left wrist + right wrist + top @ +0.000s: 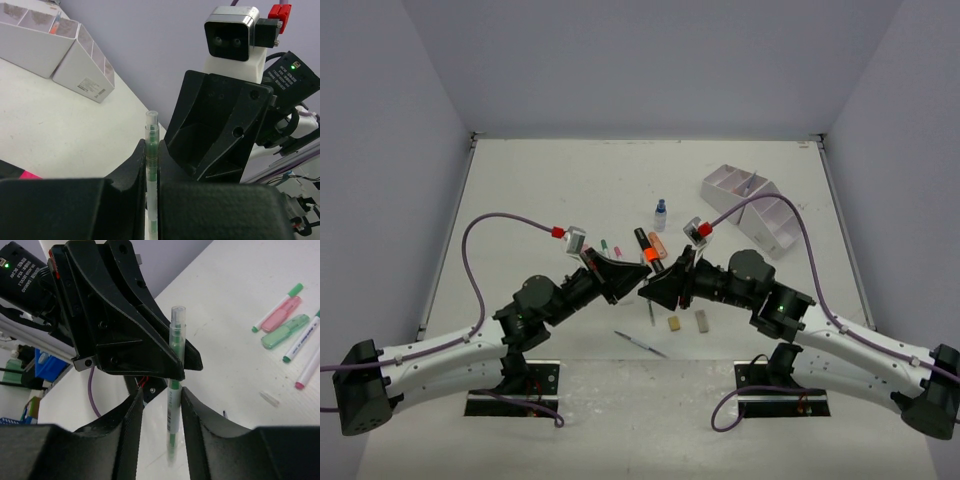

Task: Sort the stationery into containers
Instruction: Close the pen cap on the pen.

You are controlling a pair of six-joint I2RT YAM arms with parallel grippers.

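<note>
My left gripper (628, 272) is shut on a thin green pen (151, 127) and holds it above the table's middle. My right gripper (660, 284) faces it tip to tip. In the right wrist view the right gripper (161, 395) is open with its jaws either side of the pen (174, 365), which lies close to the right-hand finger. The white organizer (750, 205) stands at the far right. A black marker with an orange band (646, 247), a blue-capped bottle (660, 213), two erasers (674, 323) and a thin pen (640, 343) lie on the table.
Pink (282, 313) and green (285, 331) highlighters and several thin markers lie just beyond the left gripper, seen small in the top view (610, 244). The organizer also shows in the left wrist view (50, 45). Grey walls enclose the table.
</note>
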